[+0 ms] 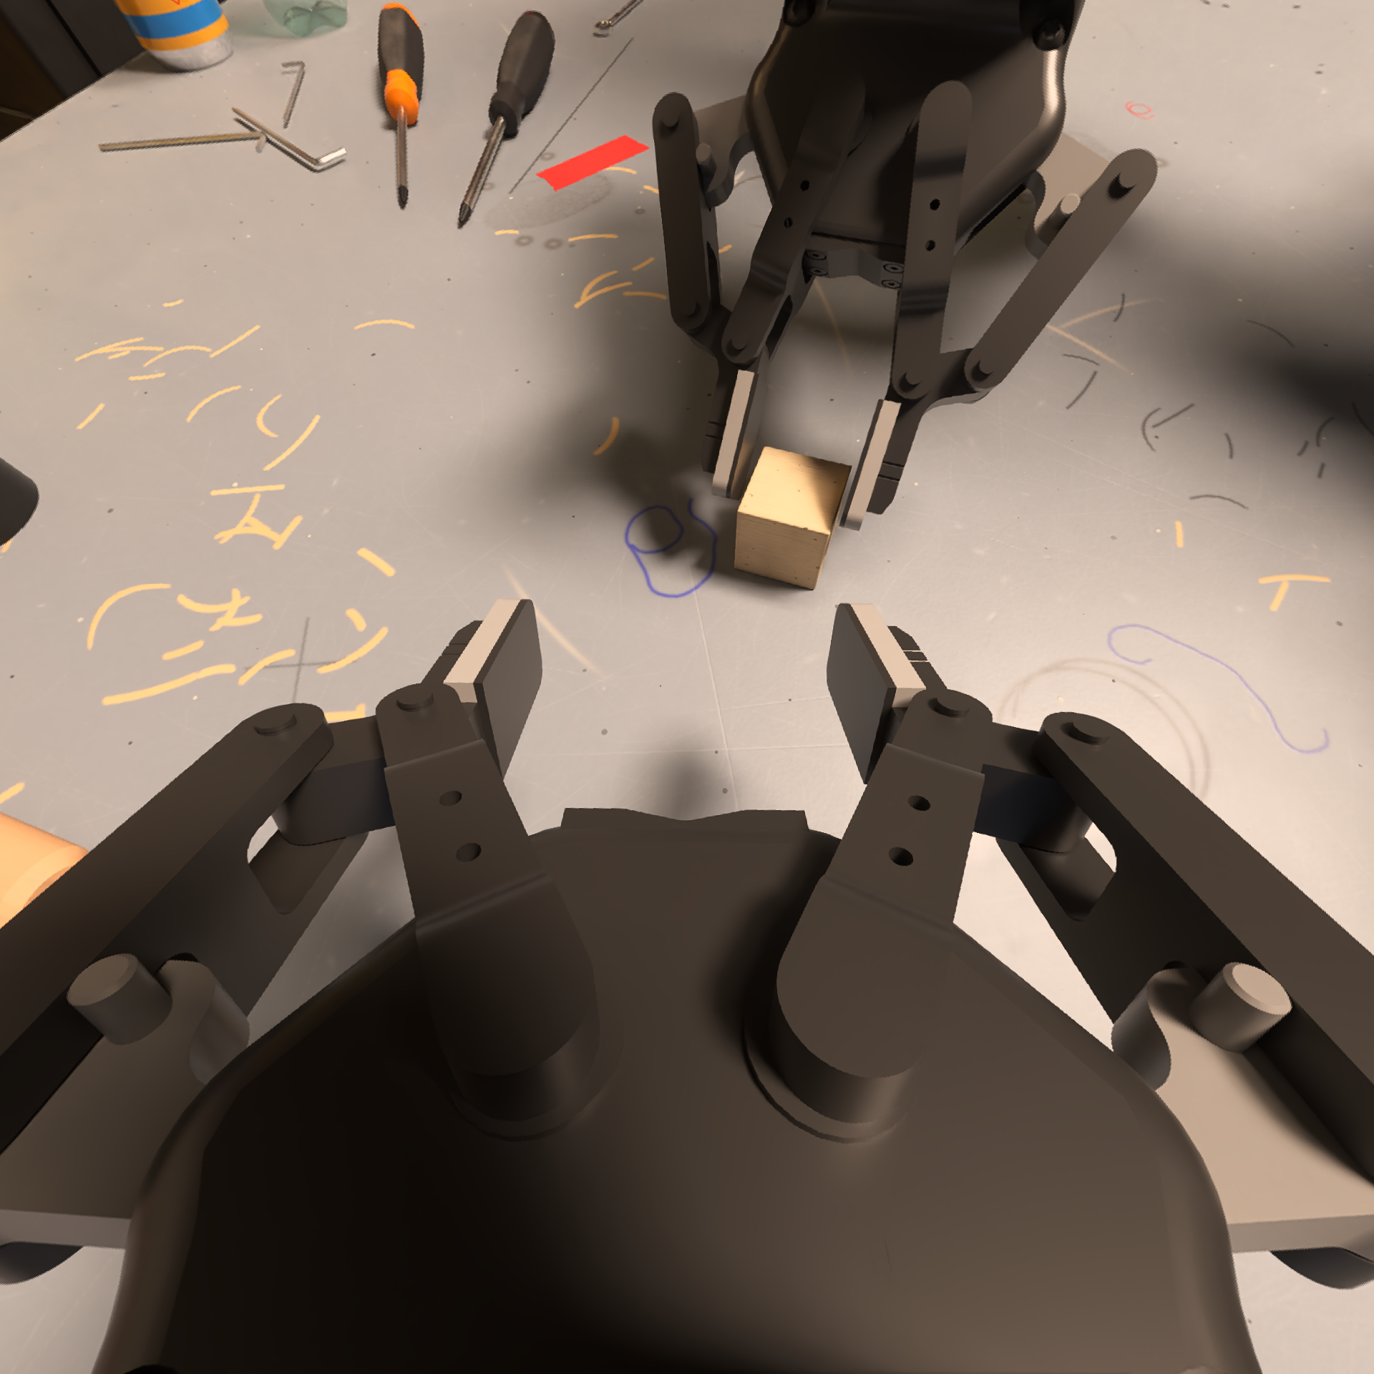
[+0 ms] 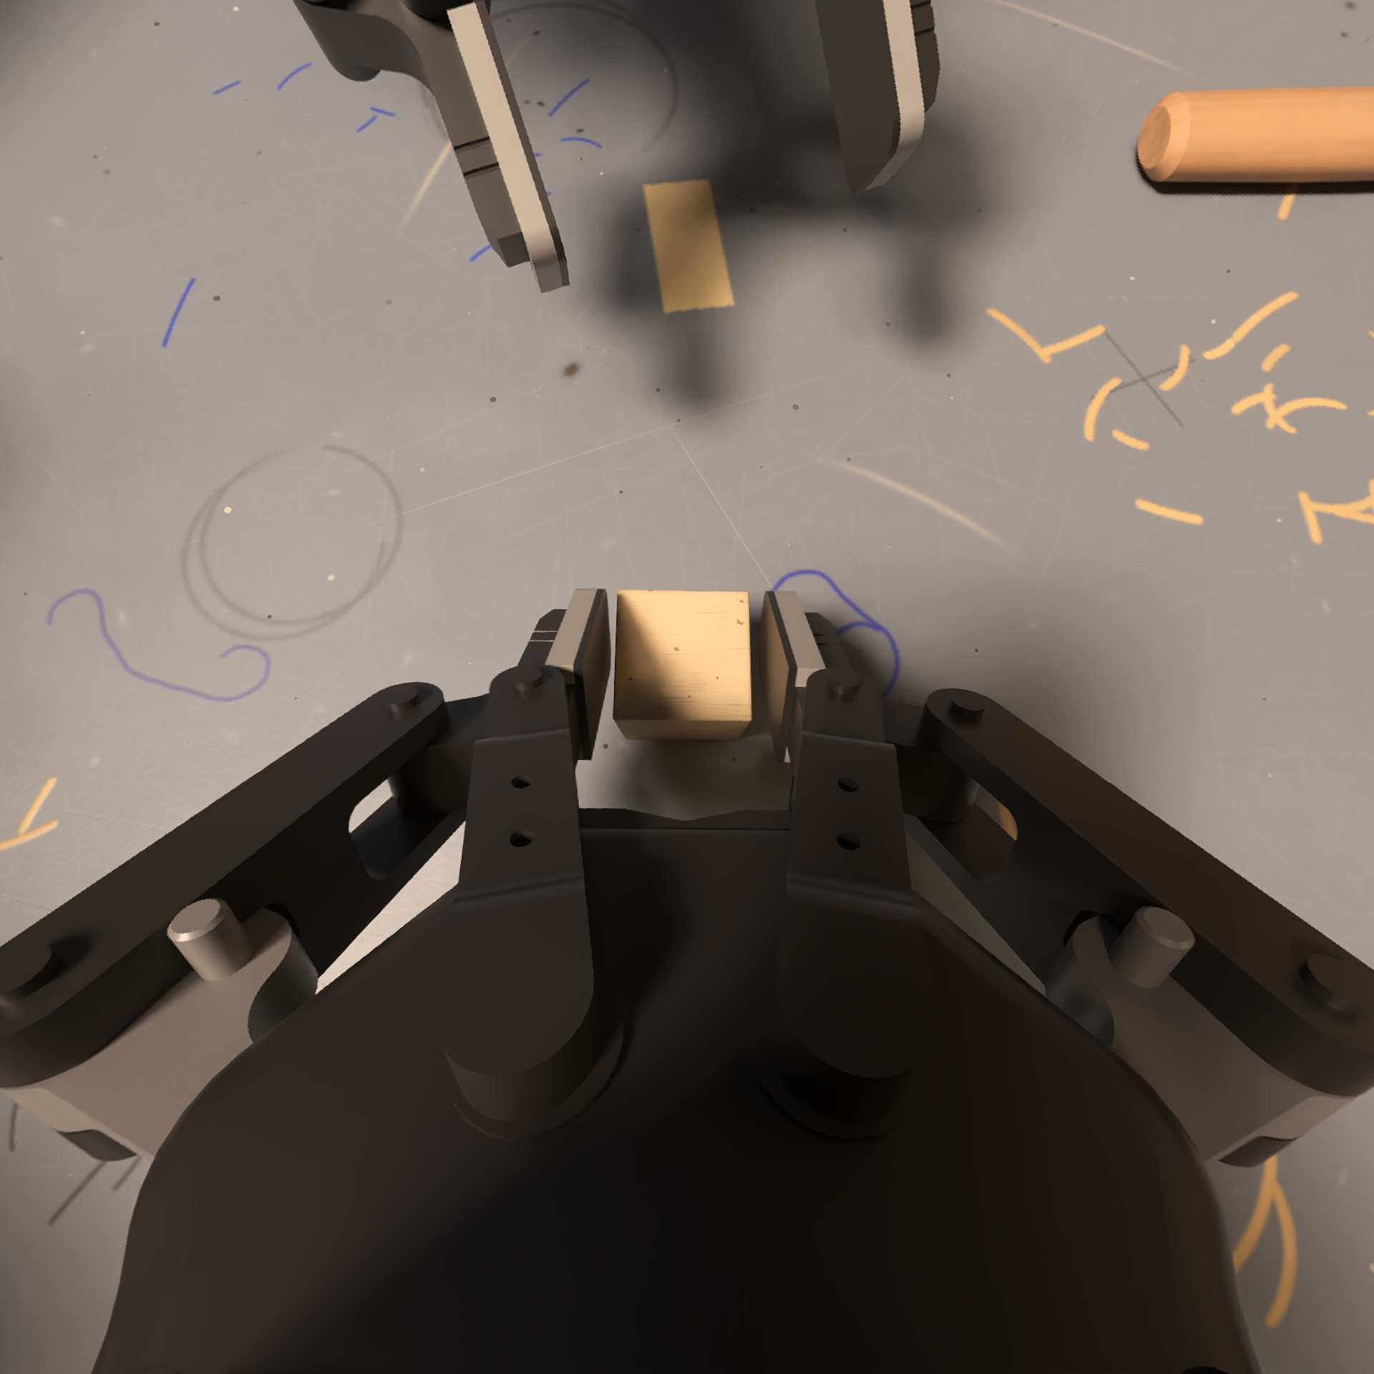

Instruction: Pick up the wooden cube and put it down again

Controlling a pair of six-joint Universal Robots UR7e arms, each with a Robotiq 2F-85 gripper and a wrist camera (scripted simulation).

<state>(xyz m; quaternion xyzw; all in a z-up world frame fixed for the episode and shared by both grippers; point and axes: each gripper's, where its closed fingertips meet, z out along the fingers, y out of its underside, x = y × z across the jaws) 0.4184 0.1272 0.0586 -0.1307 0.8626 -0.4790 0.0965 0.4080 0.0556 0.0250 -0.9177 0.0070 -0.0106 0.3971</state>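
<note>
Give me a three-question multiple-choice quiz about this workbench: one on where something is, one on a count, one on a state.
1. Where is the wooden cube?
A. Between the right gripper's fingers
B. Beside the wooden dowel
C. On the red tape

2. How many screwdrivers lie on the table?
A. One
B. Two
C. Four

3. What is the left gripper doing?
A. Clamping the cube
B. Holding a hex key
C. Open, holding nothing

Answers:
1 A: the right wrist view shows a finger on each side of the cube, with slim gaps.
2 B: an orange-and-black screwdriver and a black screwdriver lie side by side.
3 C: only bare table shows between its spread fingers.
</note>
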